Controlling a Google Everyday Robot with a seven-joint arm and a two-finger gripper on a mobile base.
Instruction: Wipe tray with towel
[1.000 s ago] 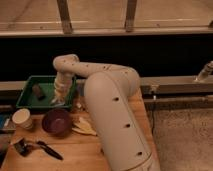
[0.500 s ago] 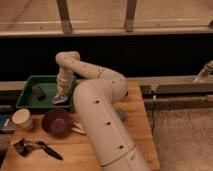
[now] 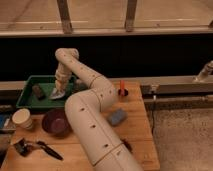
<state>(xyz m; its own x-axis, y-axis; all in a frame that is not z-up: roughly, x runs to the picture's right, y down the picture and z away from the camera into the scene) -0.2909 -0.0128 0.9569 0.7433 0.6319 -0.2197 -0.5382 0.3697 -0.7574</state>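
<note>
The green tray (image 3: pixel 26 102) lies at the table's back left. My white arm reaches over into it, and the gripper (image 3: pixel 60 89) points down inside the tray's right half. It is shut on the pale towel (image 3: pixel 57 94), which hangs in a small bunch beneath it and touches the tray floor. A small dark brown block (image 3: pixel 37 91) lies in the tray just left of the towel.
In front of the tray stand a maroon bowl (image 3: pixel 54 122) and a paper cup (image 3: pixel 22 119). A blue sponge (image 3: pixel 116 117) lies right of my arm, with an orange-topped object (image 3: pixel 121 88) behind it. A black-handled tool (image 3: pixel 39 147) rests near the front left edge.
The gripper with the towel has slid toward the back across the tray floor. My arm's lower links have swung, so they cover different parts of the table.
</note>
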